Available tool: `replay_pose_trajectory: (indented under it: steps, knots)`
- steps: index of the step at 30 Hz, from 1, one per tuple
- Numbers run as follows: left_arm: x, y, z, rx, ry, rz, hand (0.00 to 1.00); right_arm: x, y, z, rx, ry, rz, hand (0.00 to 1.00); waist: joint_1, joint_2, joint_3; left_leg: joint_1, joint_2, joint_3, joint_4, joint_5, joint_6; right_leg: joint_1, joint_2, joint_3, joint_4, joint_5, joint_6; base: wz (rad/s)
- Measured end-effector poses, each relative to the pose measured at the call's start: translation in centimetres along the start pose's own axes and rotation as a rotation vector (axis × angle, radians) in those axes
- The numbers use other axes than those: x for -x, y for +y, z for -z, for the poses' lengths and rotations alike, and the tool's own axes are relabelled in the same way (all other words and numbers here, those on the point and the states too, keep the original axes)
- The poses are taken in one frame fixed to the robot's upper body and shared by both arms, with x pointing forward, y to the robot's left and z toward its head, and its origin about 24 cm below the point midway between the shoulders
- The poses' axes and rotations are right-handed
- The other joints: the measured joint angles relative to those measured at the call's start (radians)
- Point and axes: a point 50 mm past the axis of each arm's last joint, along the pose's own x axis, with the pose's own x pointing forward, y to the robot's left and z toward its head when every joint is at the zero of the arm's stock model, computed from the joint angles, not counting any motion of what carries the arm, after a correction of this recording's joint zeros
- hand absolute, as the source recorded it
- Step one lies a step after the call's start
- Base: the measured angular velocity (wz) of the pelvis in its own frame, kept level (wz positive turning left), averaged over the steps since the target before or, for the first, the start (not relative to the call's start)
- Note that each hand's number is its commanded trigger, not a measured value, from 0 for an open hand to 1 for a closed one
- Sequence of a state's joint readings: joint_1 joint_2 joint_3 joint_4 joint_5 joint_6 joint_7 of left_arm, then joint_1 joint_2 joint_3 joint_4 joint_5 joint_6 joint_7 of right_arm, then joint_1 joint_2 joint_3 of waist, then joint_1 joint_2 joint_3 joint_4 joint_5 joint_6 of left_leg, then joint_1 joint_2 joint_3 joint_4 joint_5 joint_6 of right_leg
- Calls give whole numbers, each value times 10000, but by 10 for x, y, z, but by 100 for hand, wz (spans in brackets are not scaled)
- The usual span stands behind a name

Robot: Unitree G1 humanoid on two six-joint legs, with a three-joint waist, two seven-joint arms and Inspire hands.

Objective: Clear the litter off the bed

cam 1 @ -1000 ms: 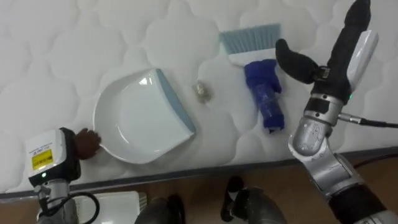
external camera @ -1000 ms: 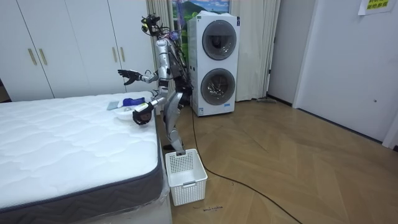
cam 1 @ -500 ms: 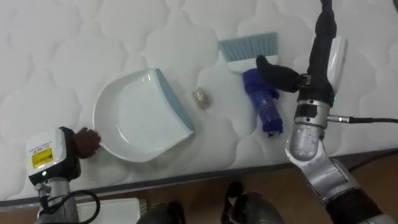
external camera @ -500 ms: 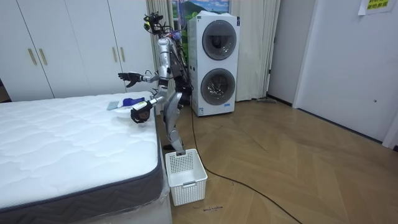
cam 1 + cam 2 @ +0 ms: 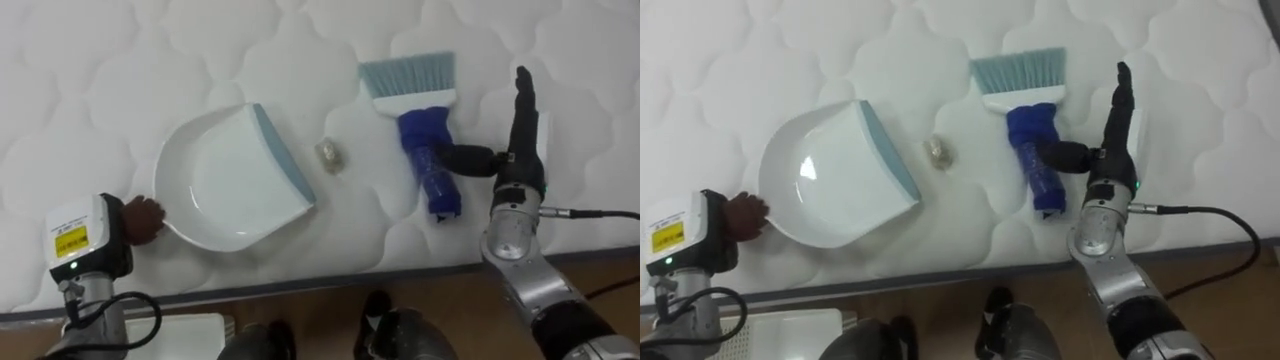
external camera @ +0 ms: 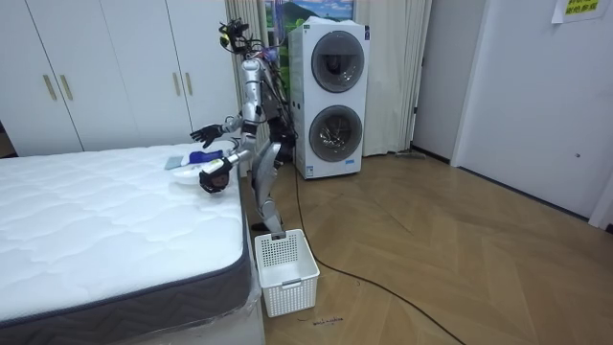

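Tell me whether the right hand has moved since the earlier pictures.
Yes. Against the brush, the right hand has dropped from beside the bristles to beside the blue handle.

Noted white quilted mattress [image 5: 120, 60], with a grey band along its side in the room view. Found lying directly on top, near the front edge, in a row: white dustpan [image 5: 225, 180] with pale blue lip, mouth turned toward small crumpled scrap [image 5: 328, 153]; past the scrap, blue-handled brush [image 5: 425, 130], pale bristles pointing away from the edge. Scrap between the two, touching neither.
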State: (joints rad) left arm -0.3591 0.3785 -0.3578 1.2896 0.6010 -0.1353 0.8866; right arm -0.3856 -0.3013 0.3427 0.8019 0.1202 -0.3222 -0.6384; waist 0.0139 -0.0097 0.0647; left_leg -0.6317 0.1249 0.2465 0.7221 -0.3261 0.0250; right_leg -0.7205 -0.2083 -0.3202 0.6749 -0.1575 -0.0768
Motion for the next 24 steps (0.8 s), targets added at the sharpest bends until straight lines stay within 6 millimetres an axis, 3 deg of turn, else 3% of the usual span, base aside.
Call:
replay_pose_trajectory:
  steps: [8, 10, 15, 24]
  knots:
    - [-13, 10, -19, 545, -579, -509, 100, 0, -2, 13, -12, 868, -181, 0, 277, 59, 51, -298, 16, -64, 71, -21, 27, -213, -4, -86, -4, -8, 6, 2]
    - [-13, 10, -21, 589, -687, -546, 100, -3, -2, 14, 133, 933, -215, 0, 292, 148, 107, -391, 14, -87, 70, -24, 32, -273, -14, -124, -17, -10, 9, 2]
    - [-16, 12, -24, 612, -729, -640, 100, -6, -2, 10, 110, 813, -289, 0, 441, 238, 159, -672, 4, -81, 66, -21, 32, -591, -18, -112, 79, -16, -1, 0]
    - [-16, 11, -27, 453, -784, -520, 100, -16, 12, -11, -29, 395, -721, 0, 580, 246, 166, -778, -157, -208, 215, -23, 36, -682, -215, -144, 372, -206, 38, 7]
